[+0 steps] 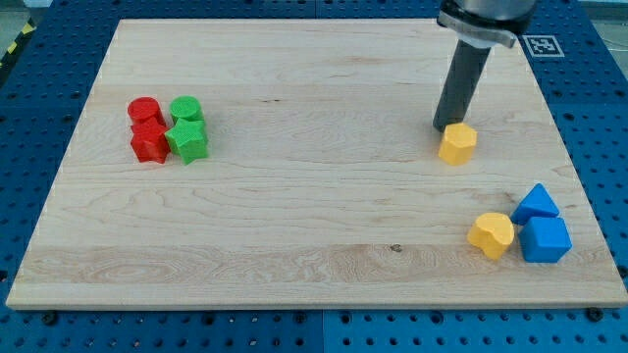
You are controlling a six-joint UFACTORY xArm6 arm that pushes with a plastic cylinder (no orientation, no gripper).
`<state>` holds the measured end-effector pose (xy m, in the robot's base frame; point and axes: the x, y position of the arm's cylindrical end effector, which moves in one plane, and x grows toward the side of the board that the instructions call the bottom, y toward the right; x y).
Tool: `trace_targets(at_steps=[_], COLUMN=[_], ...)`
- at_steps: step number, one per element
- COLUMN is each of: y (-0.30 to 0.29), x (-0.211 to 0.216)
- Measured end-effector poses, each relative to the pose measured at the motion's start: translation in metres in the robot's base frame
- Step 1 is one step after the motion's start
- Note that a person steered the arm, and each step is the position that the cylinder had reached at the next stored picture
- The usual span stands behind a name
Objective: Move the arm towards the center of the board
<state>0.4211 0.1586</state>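
Note:
My dark rod comes down from the view's top right, and my tip rests on the wooden board just above and touching a yellow hexagonal block. A yellow heart-shaped block lies at the lower right beside a blue triangular block and a blue cube. At the left sit a red cylinder, a red star-shaped block, a green cylinder and a green star-shaped block, clustered together.
The board lies on a blue perforated table. A black-and-white marker tag sits off the board's top right corner.

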Motion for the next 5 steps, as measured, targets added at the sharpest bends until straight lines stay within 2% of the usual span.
trace_targets(at_steps=[1,2,3,5], y=[-0.001,-0.003,-0.003,-0.003], x=[0.025,0.027,0.01,0.028])
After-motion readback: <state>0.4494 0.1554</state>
